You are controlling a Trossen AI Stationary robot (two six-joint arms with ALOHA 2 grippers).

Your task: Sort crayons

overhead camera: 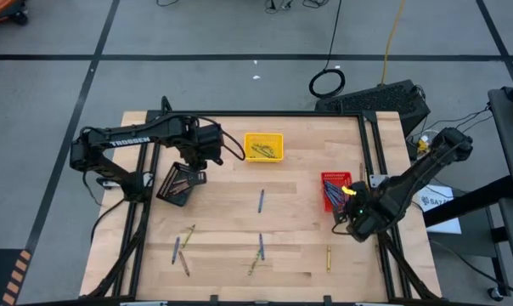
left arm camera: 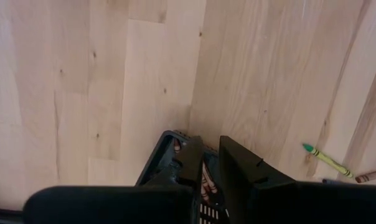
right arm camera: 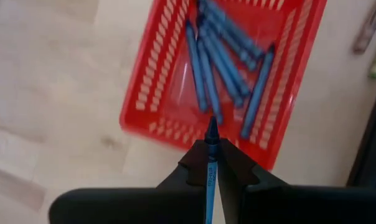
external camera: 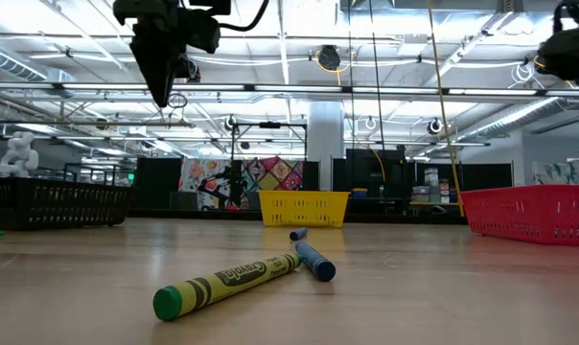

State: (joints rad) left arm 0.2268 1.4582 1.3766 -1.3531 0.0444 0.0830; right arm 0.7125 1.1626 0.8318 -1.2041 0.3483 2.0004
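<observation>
The left arm reaches in from the counter's left edge with its gripper (overhead camera: pixel 191 166) pointing down and its fingers (left arm camera: pixel 238 165) slightly parted, while the right arm folds at the right edge, its gripper (right arm camera: pixel 211 163) clamped tight.

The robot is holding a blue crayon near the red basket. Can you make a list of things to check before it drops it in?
1. Right gripper shut on the blue crayon: ok.
2. Red basket holds only blue crayons, so the colour matches: ok.
3. Crayon tip is over the basket: ok, it sits just inside the near rim in the right wrist view.
4. Room left in the red basket: ok, bare floor shows beside the crayons.
5. Left gripper is out of the way, above the black basket: ok.
6. Left gripper holding anything: no.
</observation>
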